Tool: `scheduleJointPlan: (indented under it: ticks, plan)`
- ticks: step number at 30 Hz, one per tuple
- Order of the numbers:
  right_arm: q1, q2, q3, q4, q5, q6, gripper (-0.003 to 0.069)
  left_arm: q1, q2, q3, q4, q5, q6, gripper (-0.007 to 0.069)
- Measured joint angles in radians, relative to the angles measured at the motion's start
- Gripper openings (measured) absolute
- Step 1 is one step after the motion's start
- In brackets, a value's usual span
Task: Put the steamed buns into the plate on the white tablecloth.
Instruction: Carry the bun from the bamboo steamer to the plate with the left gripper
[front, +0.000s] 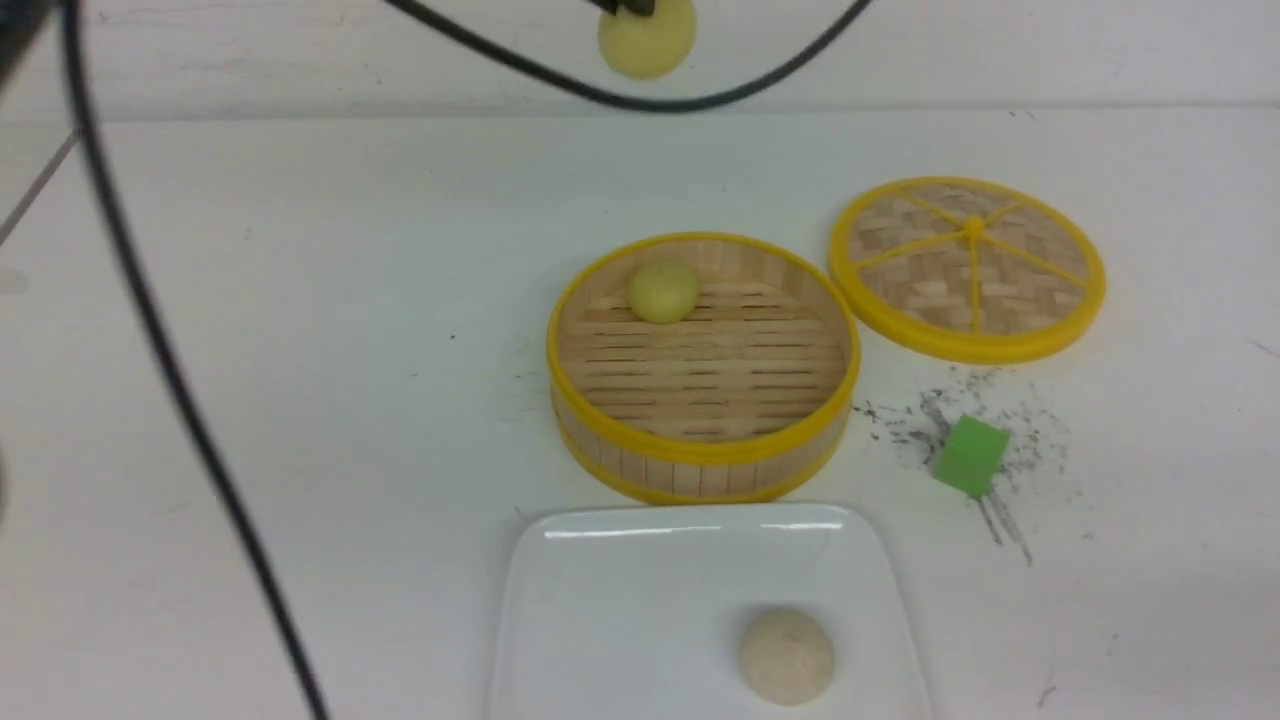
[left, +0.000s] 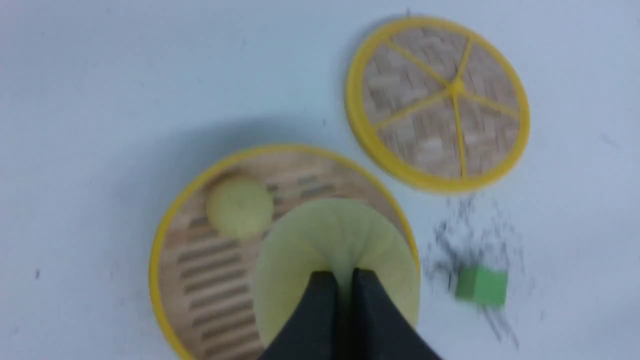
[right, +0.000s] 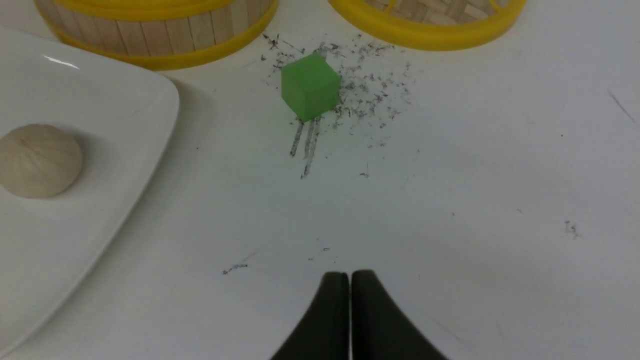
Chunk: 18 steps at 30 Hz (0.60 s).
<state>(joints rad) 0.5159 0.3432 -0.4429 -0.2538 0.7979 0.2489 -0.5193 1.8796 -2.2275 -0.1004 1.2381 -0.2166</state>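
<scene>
The left gripper (left: 343, 276) was found clenched on a pale yellow steamed bun (left: 335, 235). Its smooth black tapered jaws nearly met, and the soft matte dough was puckered into radial creases around the pinch. Below that gripper, apart from the held bun, stood the round bamboo steamer (front: 700, 455), floored with pale wooden slats and banded by glossy yellow rims. A second yellow bun (front: 663, 292), a small smooth dome, rested on the slats near the wall. Just beside the steamer a flat lid (front: 968, 268) of woven bamboo, rimmed and spoked in yellow, was laid on the white tablecloth (right: 500, 200). The right gripper (right: 349, 278) was seen pressed shut on nothing, low over bare cloth. Ahead of it a matte green cube (right: 310, 86) sat among grey scribbles (right: 370, 85). Near it, off to one side, lay the glossy white plate (right: 90, 235) with rounded corners, and on the plate sat a beige-white bun (right: 39, 160), domed and faintly pleated.
</scene>
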Motion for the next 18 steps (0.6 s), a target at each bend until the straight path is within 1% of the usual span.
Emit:
scheduleJointPlan:
  ticks: [4,6,7,8,10,12,13,14,18]
  plan:
    - [0.0,0.0,0.0,-0.001,0.0,0.0,0.0037,-0.056,-0.133,0.328,0.004,0.0,0.002,0.0022]
    - [0.0,0.0,0.0,-0.001,0.0,0.001,0.004,-0.101,-0.174,0.485,0.008,0.0,0.002,0.0023]
    - [0.0,0.0,0.0,-0.001,0.0,0.001,0.004,-0.106,-0.177,0.5,0.008,0.0,0.002,0.0023]
    - [0.0,0.0,0.0,-0.001,0.0,0.001,0.0041,-0.15,-0.19,0.61,0.01,0.0,0.0,0.0023]
    - [0.0,0.0,0.0,-0.001,0.0,0.001,0.0041,-0.199,-0.187,0.718,0.024,-0.003,-0.02,0.0025]
    - [0.0,0.0,0.0,-0.002,0.0,0.001,0.0041,-0.249,-0.17,0.806,0.05,-0.03,-0.052,0.0027]
    - [0.0,0.0,0.0,-0.002,0.0,0.001,0.0041,-0.258,-0.168,0.822,0.058,-0.035,-0.055,0.0027]
    - [0.0,0.0,0.0,-0.002,0.0,0.001,0.0041,-0.285,-0.147,0.872,0.1,-0.086,-0.095,0.0029]
    - [0.0,0.0,0.0,-0.002,-0.002,0.001,0.0041,-0.31,-0.087,0.905,0.169,-0.174,-0.169,0.0045]
